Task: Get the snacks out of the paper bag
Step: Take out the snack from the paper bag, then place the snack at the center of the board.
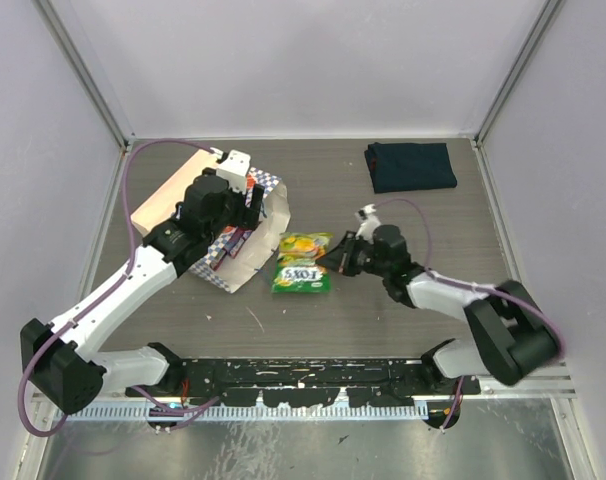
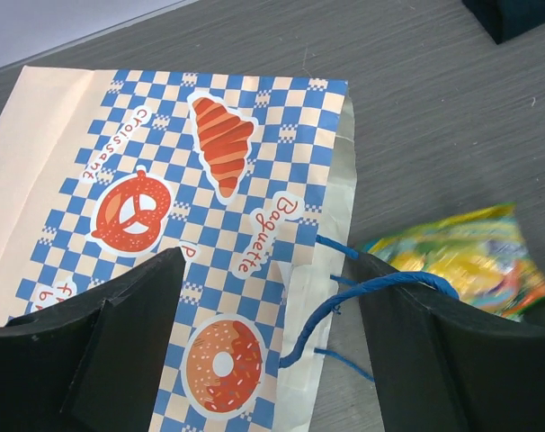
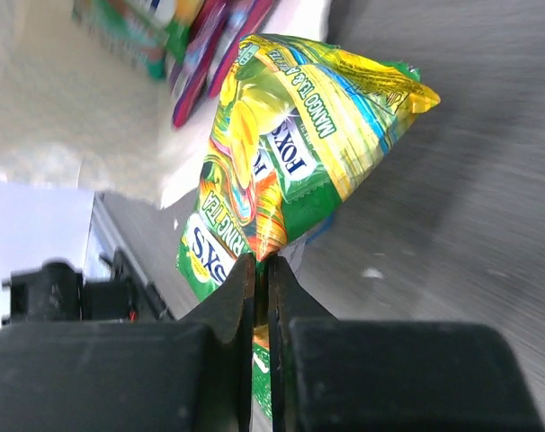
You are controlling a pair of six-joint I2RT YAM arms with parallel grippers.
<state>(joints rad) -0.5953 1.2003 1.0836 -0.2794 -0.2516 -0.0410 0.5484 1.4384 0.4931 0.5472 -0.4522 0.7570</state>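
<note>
Jaws of right gripper (image 3: 262, 270) clamp one green packet (image 3: 299, 135) by its edge, at four o'clock of paper bag (image 2: 165, 162), likely to pull it clear; left gripper (image 2: 265, 261) gapes astride bag's rim.

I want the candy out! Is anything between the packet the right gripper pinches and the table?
Nothing visible blocks it. The right gripper pinches a green packet outside the paper bag; bare table lies beside it.

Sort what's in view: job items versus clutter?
Job: paper bag; held green packet; packets inside the bag; right gripper pinching one; left gripper open at the bag.
Clutter: folded navy cloth.
</note>
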